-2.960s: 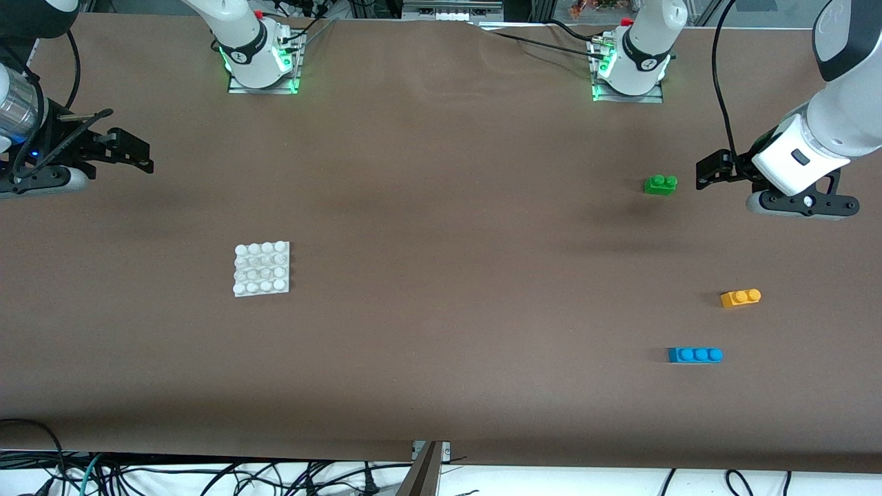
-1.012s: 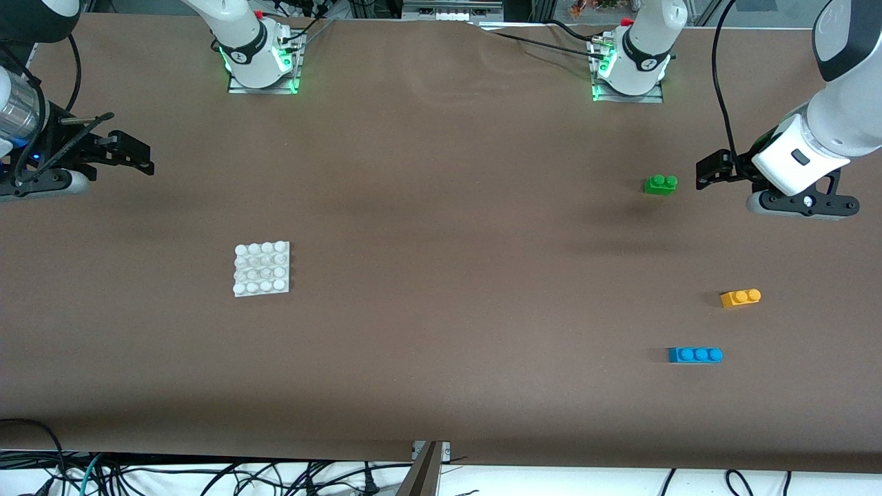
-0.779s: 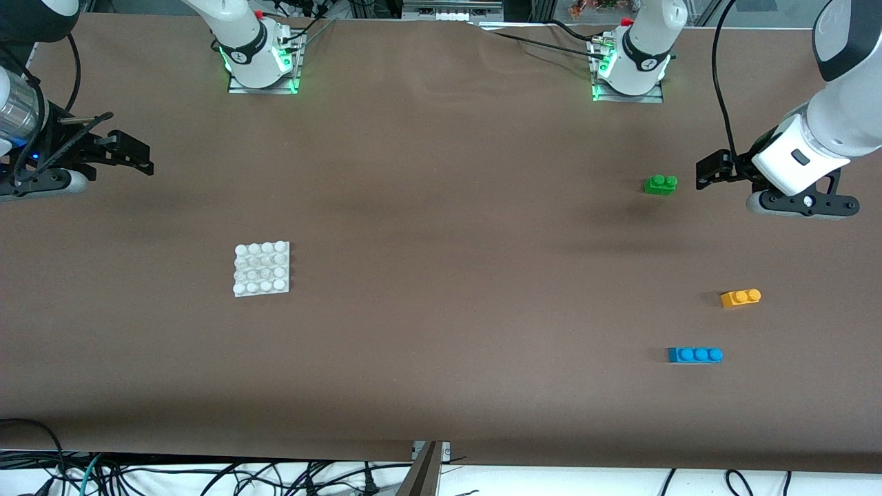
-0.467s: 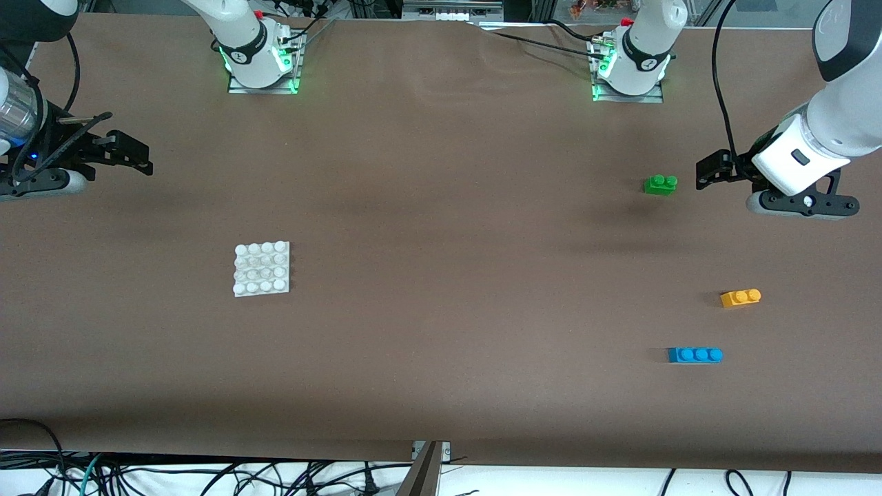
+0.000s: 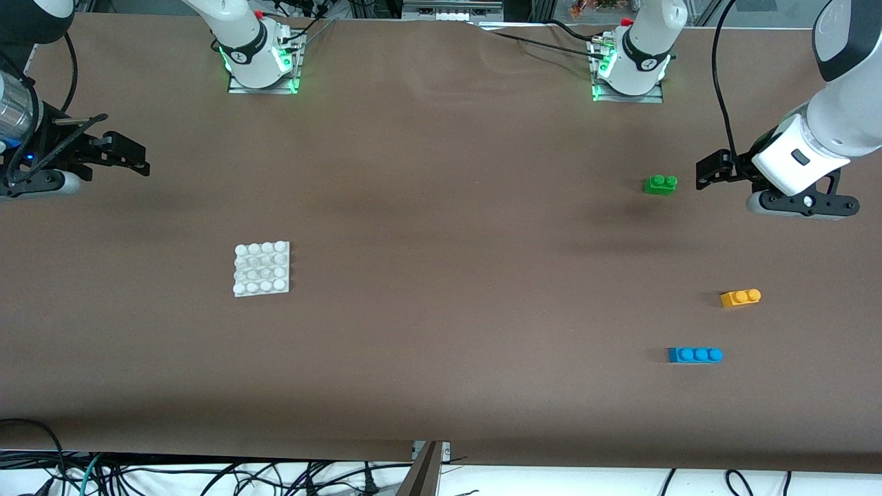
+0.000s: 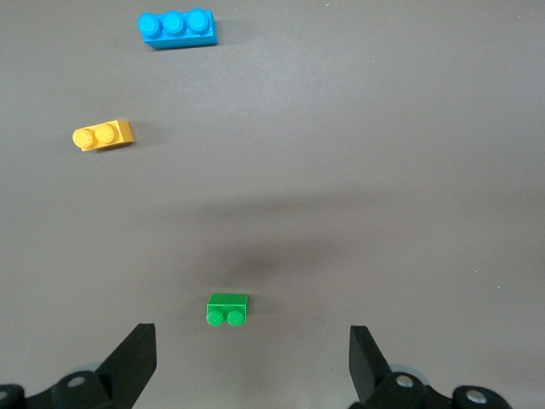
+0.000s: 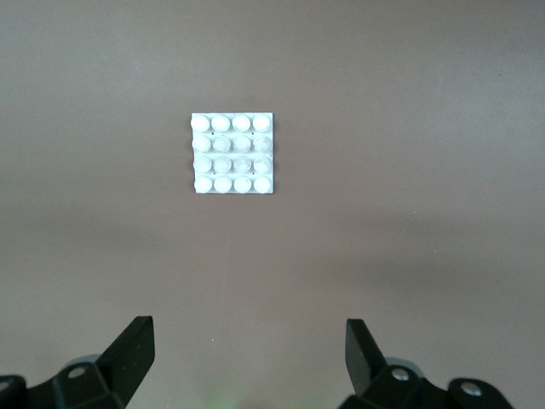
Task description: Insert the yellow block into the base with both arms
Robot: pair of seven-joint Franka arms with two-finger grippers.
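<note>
The yellow block [image 5: 741, 297] lies on the brown table toward the left arm's end; it also shows in the left wrist view [image 6: 103, 135]. The white studded base [image 5: 261, 269] lies toward the right arm's end and shows in the right wrist view [image 7: 232, 154]. My left gripper [image 5: 710, 170] is open and empty, up over the table beside the green brick; in its own view [image 6: 253, 366] nothing is between the jaws. My right gripper [image 5: 134, 157] is open and empty over bare table at the right arm's end, apart from the base; its own view [image 7: 249, 358] shows wide jaws.
A green two-stud brick [image 5: 660, 184] lies farther from the front camera than the yellow block, and shows in the left wrist view [image 6: 227, 309]. A blue three-stud brick [image 5: 695, 355] lies nearer to the camera, and shows in the left wrist view [image 6: 178, 28]. Both arm bases stand at the table's back edge.
The right gripper has drifted slightly toward its own end of the table. The left arm, the bricks and the base have not moved.
</note>
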